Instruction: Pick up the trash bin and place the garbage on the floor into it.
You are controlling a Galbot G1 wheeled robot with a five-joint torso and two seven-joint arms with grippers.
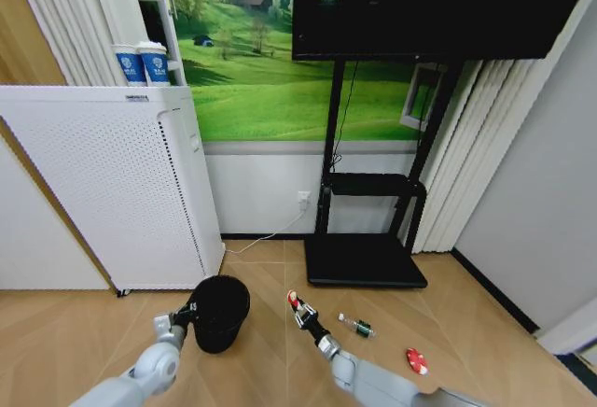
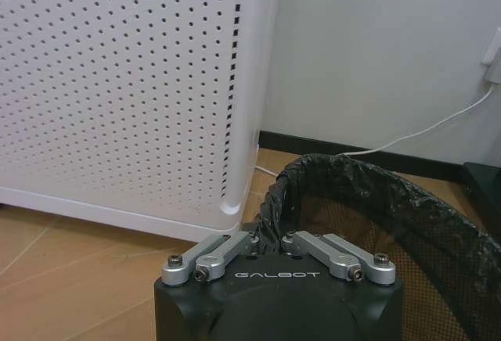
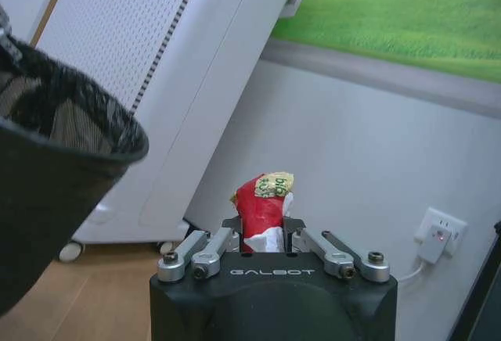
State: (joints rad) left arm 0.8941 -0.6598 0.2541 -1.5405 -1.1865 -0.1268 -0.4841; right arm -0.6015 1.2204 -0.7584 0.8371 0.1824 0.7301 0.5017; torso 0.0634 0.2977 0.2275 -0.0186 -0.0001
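Gripping the trash bin (image 1: 220,312) by its lined rim, the left claw (image 2: 268,241) holds it up to receive the crumpled red wrapper (image 3: 262,206) pinched in the right claw (image 1: 300,309); a bottle (image 1: 356,326) and another red piece (image 1: 416,360) lie on the floor (image 1: 466,314)

Trash bin (image 2: 376,200) base and far rim within head view frame.

The black mesh bin (image 1: 220,312), lined with a black bag, is held by its rim and tilted. A crumpled red-and-white wrapper (image 3: 263,209) is pinched upright beside it. On the floor lie a clear green-labelled bottle (image 1: 356,326) and another red wrapper (image 1: 416,360).
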